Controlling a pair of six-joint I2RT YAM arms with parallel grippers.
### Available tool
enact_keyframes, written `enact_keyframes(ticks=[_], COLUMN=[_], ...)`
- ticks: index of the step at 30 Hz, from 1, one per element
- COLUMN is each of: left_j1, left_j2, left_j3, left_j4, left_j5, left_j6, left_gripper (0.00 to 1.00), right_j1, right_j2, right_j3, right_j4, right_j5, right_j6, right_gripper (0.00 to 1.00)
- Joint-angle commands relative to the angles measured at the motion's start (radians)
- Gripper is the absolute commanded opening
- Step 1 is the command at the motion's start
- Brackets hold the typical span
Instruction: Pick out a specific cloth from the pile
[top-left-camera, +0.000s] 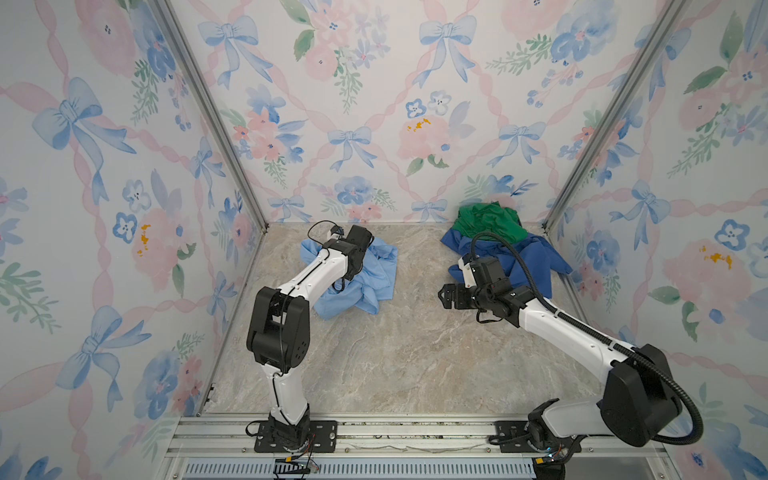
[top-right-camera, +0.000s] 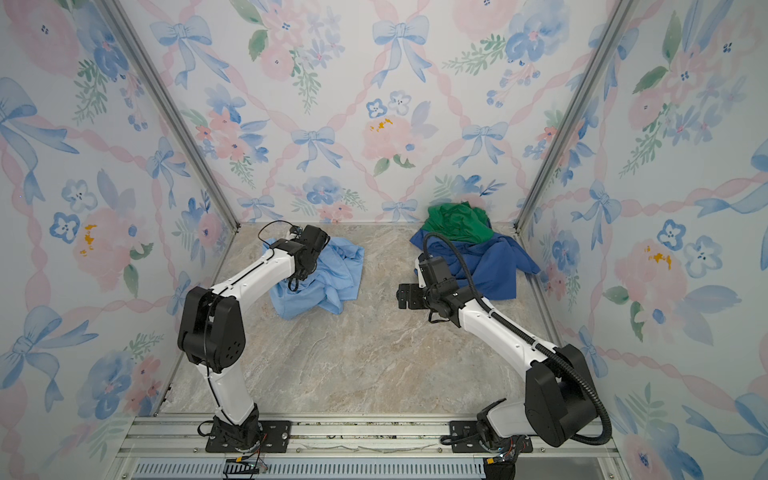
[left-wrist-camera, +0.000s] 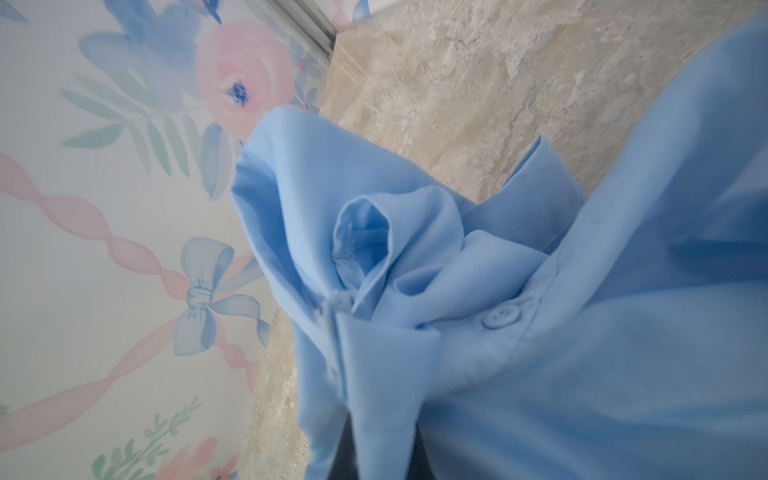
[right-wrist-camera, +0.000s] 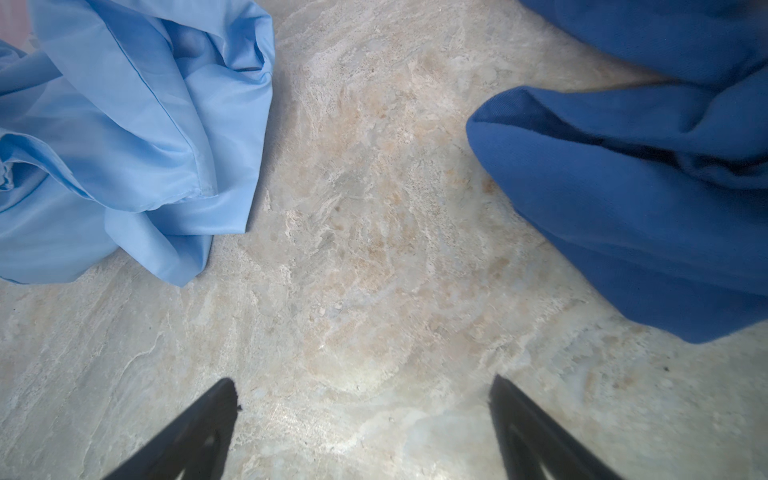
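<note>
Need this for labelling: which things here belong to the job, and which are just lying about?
Job: sky-blue shirt, pinched in the shut left gripper; pile: green cloth on dark-blue cloth.
Lying about: no stray things; just the table and the right gripper, open and empty.

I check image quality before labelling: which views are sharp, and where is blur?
Both top views: even light, sharp, the cloth casts little shadow. Left wrist view: cloth too near, soft; only the button is fairly clear. Right wrist view: table sharp, fingers blurred.
</note>
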Motion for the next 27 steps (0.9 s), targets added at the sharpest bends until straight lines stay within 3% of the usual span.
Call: enact_keyframes(ticks=[1, 3, 5, 9, 13, 16, 22, 27], left_j1=[-0.039, -0.083, -0.120, -0.205, -0.280, -0.325, -0.322, -0.271], left_j2=[0.072, 0.133, 0.194, 0.299, 0.378, 0.412, 0.396, 0.333], left_j3=[0.098, 0.170, 0.252, 0.371, 0.399, 0.369, 0.274, 0.174], left_j4=[-0.028, -0.023, -0.023, -0.020, -0.020, -0.022, 0.010, 0.121], left_j5=[-0.260, -0.383, -0.437, -0.473, -0.404, -0.296, 0.142, 0.486], left_j6=[0.184, 0.278, 0.352, 0.477, 0.504, 0.462, 0.307, 0.291], left_gripper=[0.00, 0.00, 0.00, 0.00, 0.00, 0.00, 0.00, 0.03], right_j1=[0.015, 0.017, 0.017, 0.017, 0.015, 0.012, 0.009, 0.006], right_j2=[-0.031, -0.035, -0.043, -0.064, -0.083, -0.093, -0.105, -0.103], right_j3=[0.004, 0.000, -0.006, -0.021, -0.041, -0.054, -0.072, -0.074], right_j4=[-0.026, -0.030, -0.032, -0.036, -0.036, -0.038, -0.037, -0.029], right_j5=[0.016, 0.019, 0.023, 0.032, 0.041, 0.044, 0.044, 0.041], right_j6=[0.014, 0.013, 0.015, 0.015, 0.014, 0.012, 0.015, 0.019], right_gripper=[0.97, 0.97, 0.97, 0.97, 0.97, 0.97, 0.97, 0.97])
